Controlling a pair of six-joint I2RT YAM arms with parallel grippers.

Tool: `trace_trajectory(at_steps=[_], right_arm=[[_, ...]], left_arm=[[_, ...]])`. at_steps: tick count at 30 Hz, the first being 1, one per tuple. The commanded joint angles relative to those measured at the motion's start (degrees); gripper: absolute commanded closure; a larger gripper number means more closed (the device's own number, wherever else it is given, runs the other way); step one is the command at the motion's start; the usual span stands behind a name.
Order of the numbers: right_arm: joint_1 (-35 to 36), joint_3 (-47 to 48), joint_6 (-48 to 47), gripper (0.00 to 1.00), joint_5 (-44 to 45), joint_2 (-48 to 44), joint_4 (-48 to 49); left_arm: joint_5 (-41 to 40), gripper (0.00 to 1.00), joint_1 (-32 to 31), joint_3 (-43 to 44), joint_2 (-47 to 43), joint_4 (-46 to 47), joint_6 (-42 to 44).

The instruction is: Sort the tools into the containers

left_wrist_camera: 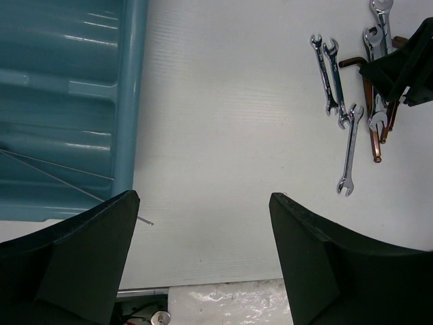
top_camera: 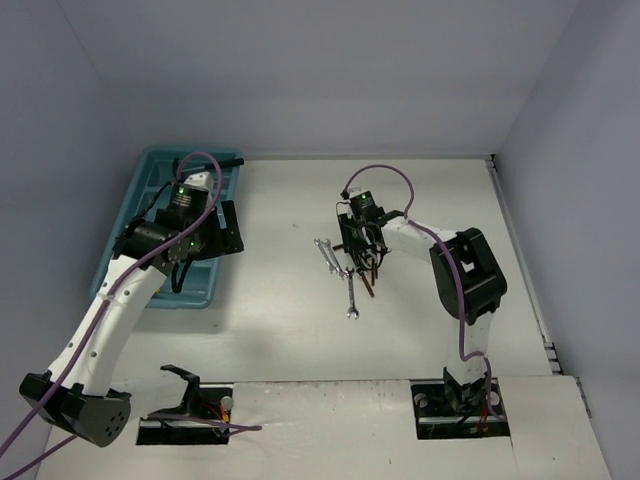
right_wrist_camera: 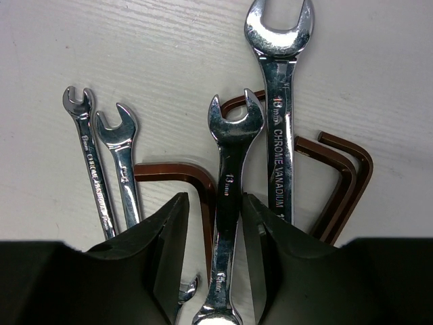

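Your right gripper [right_wrist_camera: 215, 198]: jaws narrow, straddling a wrench [right_wrist_camera: 232, 135] in the tool pile mid-worktop [top_camera: 290, 330]. There's a slight gap on one side, so it isn't clamped. Your left gripper [left_wrist_camera: 203, 196]: jaws wide, holding nothing, hovering at the right edge of the tray [left_wrist_camera: 132, 81].

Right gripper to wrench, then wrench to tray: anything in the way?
Nothing between the right gripper and the wrench: its fingers straddle the shaft. The table toward the tray looks bare, but the left arm hangs over much of the tray, so it could block a drop there.
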Motion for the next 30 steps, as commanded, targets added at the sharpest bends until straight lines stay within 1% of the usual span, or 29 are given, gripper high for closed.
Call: trace_trajectory(at_steps=[1, 5, 8, 14, 15, 19, 30], right_arm=[[-0.3, 0.1, -0.8, 0.67, -0.8, -0.3, 0.5], [-0.1, -0.8, -1.0, 0.73, 1.5, -0.4, 0.5], [-0.1, -1.4, -1.1, 0.80, 3.2, -1.3, -1.3], [0.4, -1.2, -1.2, 0.82, 3.4, -1.1, -2.2], [0.5, -1.2, -1.2, 0.84, 3.6, -1.3, -2.3], [0.7, -1.2, -1.2, 0.99, 6.2, -2.6, -2.5], [1.9, -1.6, -1.9, 1.00, 5.3, -7.9, -3.6]], left_arm=[[-1.3, 0.25, -1.4, 2.3, 1.1, 3.0, -0.9], [-1.5, 0.25, -2.2, 2.4, 1.7, 3.6, -1.2], [-1.6, 0.25, -2.8, 2.8, 2.4, 3.7, -1.3], [-1.8, 0.25, -4.1, 3.2, 3.3, 4.2, -1.6], [-1.8, 0.25, -4.3, 3.3, 3.4, 4.2, -1.6], [-1.9, 0.25, -4.9, 3.0, 3.6, 4.6, -1.9], [-1.0, 0.24, -5.8, 2.5, 4.0, 6.2, -2.5]])
